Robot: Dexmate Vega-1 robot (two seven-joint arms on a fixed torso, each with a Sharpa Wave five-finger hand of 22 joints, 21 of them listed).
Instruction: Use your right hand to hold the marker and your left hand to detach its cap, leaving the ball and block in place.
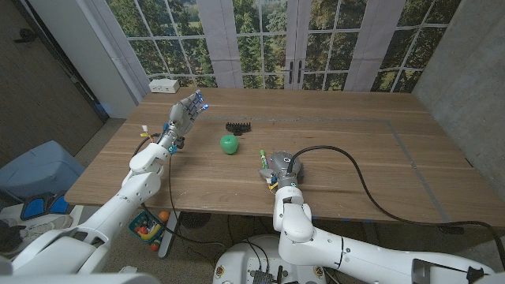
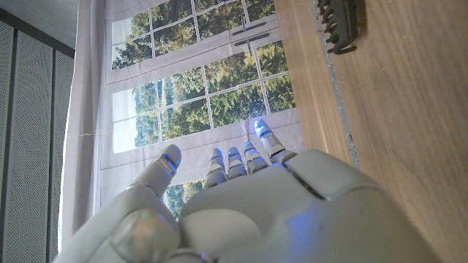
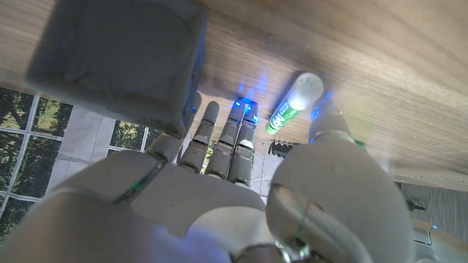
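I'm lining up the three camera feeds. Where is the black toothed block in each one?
Head view: the block lies mid-table, just beyond the green ball.
Left wrist view: the block lies on the wood near the table's window-side edge.
Right wrist view: probably the small dark toothed shape past the marker.
Shared landmark: the paned window with trees.

Seen from behind the right hand [image 3: 234, 197]: pale fingers [image 3: 227, 142] reaching out over the wooden table [image 3: 380, 51], tips lit blue. Just past the fingertips, lying on the wood, a green-and-white marker [image 3: 294, 102], not gripped. Beyond it, a small dark toothed block [image 3: 281, 149]. At one edge, window panes [image 3: 22, 131] with trees.
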